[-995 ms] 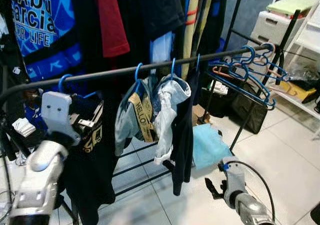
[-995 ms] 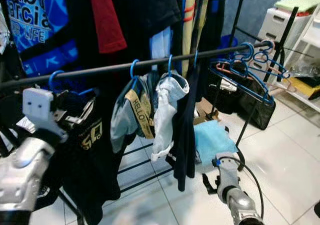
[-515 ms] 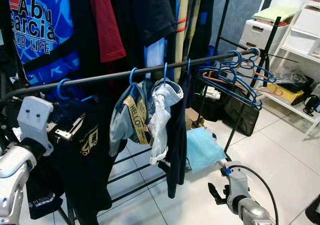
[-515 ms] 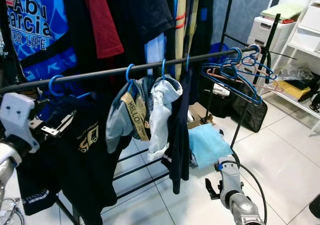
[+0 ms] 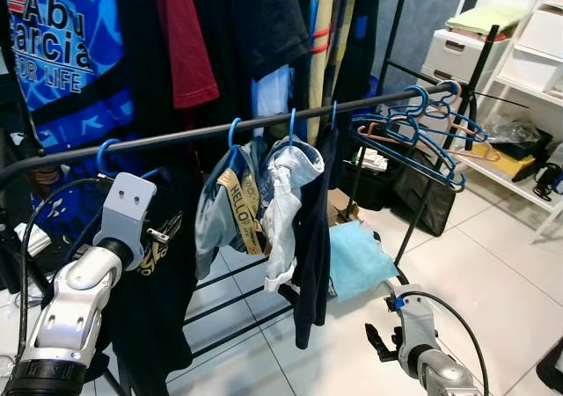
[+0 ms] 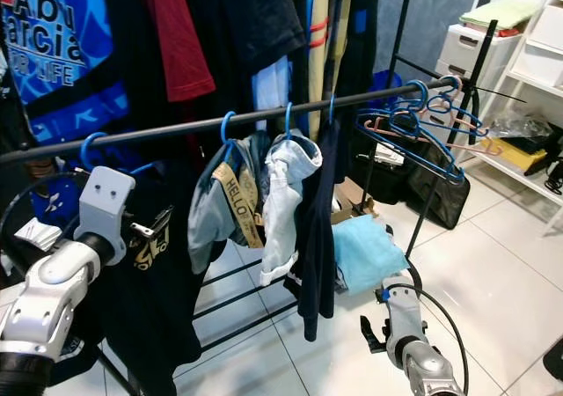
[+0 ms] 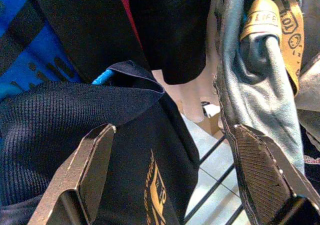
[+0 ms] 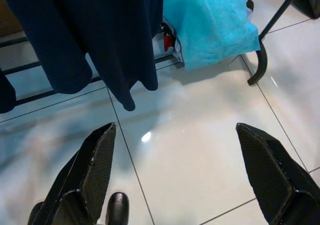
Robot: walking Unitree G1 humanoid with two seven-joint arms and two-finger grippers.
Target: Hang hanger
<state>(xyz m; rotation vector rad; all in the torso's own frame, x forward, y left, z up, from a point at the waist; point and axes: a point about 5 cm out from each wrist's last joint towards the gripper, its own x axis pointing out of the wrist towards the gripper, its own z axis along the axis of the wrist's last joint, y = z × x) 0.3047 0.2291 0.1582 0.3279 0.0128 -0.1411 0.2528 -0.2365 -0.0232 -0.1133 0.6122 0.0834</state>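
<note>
Left wrist view has the left gripper (image 7: 172, 177), fingers apart, empty, facing the blue plastic hanger (image 5: 107, 154) carrying a black shirt, already hooked on the black metal rail (image 5: 202, 132) at ten o'clock. Hanging looks done; next, withdraw cleanly. Right gripper (image 8: 177, 177) hangs spread at five o'clock.

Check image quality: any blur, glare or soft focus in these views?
Eye views: sharp, evenly lit, rail crisp. Left wrist view: the open left tool and shirt sharp, floor behind soft. Right wrist view: glare on the tiles, hanging cloth slightly soft.
</note>
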